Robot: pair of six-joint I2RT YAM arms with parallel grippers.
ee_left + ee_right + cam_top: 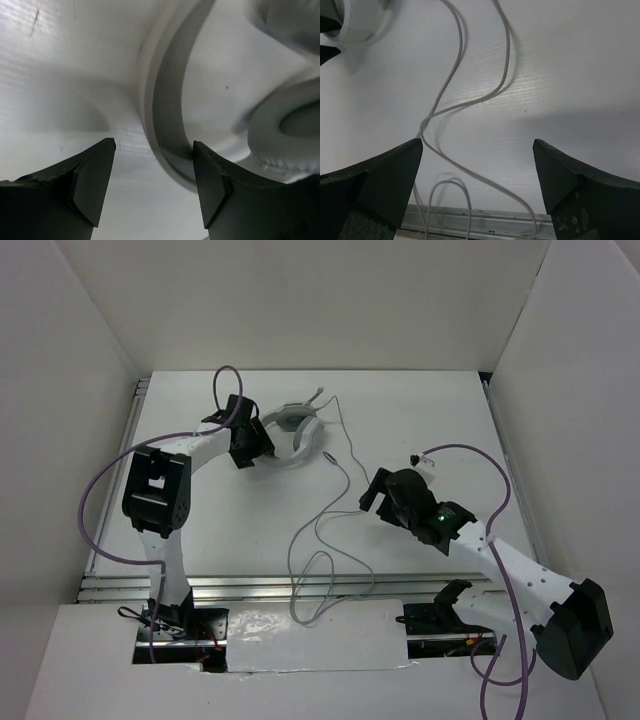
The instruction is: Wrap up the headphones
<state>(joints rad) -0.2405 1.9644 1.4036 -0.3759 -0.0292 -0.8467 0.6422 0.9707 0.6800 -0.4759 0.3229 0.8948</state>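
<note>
The light grey headphones (296, 432) lie at the back centre-left of the white table. Their thin grey cable (345, 475) runs toward the near edge and loops there (312, 585). My left gripper (256, 446) is open right at the headband's left side. In the left wrist view the headband (167, 90) curves down to the inner edge of the right finger (212, 185), with the ear cup (282, 125) at right; the gripper (154, 145) holds nothing. My right gripper (374, 492) is wide open and empty above the cable (470, 102), right of the headphones (360, 22).
An aluminium rail (250, 585) runs along the table's near edge, and the cable loop hangs over it onto a white cover plate (320, 635). White walls enclose the left, back and right. Purple arm cables (100, 490) arc beside each arm.
</note>
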